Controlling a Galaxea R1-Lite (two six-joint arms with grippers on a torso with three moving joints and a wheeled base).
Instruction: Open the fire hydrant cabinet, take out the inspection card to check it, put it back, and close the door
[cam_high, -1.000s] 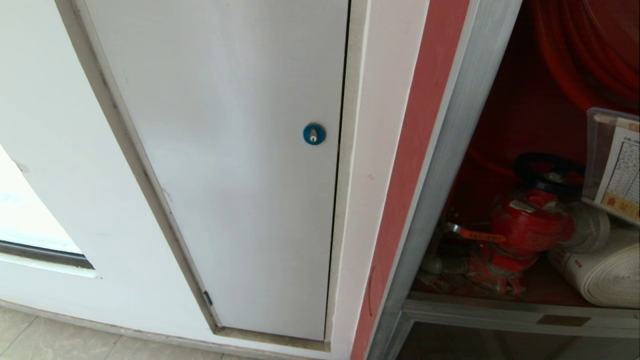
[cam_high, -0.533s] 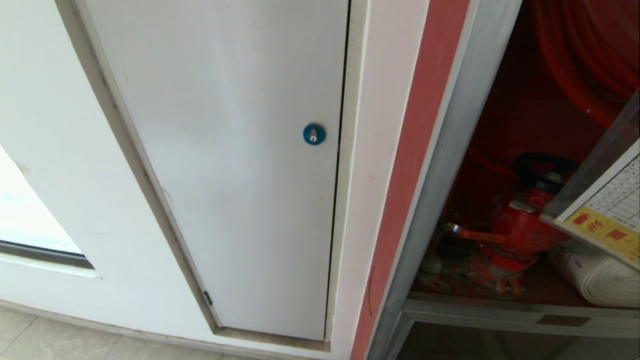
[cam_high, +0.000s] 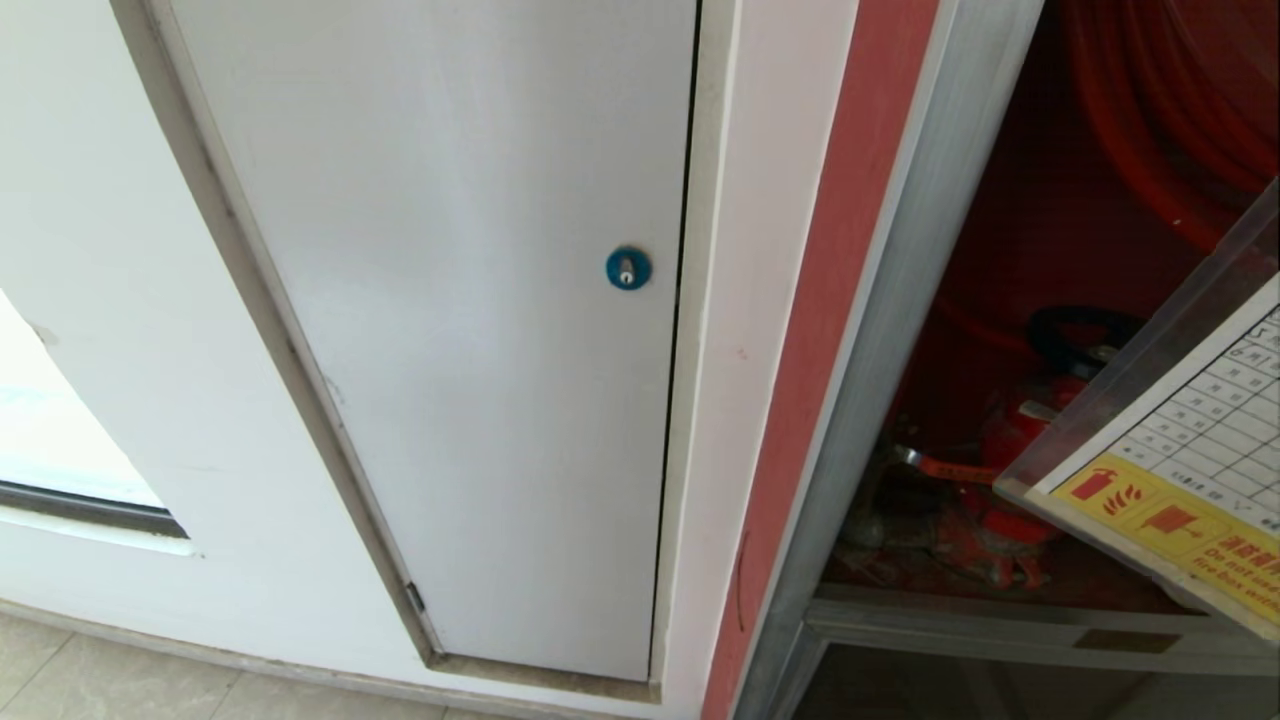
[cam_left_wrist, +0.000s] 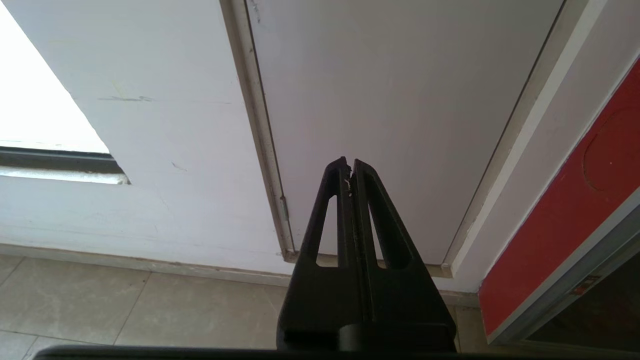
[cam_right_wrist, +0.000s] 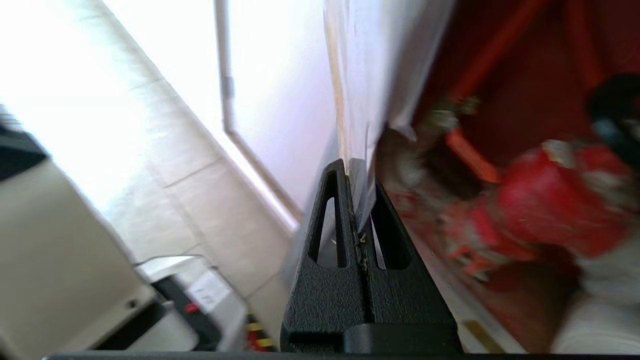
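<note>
So the setting is a white wall (cam_high: 130, 330) meeting a pale tiled floor (cam_left_wrist: 125, 305), with a plain white panel (cam_high: 450, 350) set into it that has a little blue round lock (cam_high: 628, 268). Next to that runs a red strip (cam_high: 830, 330), then the grey frame of the fire hydrant cabinet (cam_high: 900, 330), which stands open and is red inside.

The right gripper (cam_right_wrist: 356, 172) has its fingers pinched together on the edge of the inspection card (cam_high: 1190, 440), a white gridded sheet with a yellow band in a clear sleeve, held out in front of the cabinet opening. Beyond the pincer, inside, sits the red hydrant valve (cam_right_wrist: 545, 205), partly covered by the card in the head view.

The left gripper (cam_left_wrist: 350, 165) is parked with fingers together and nothing between them, pointing at the base of the white panel.
</note>
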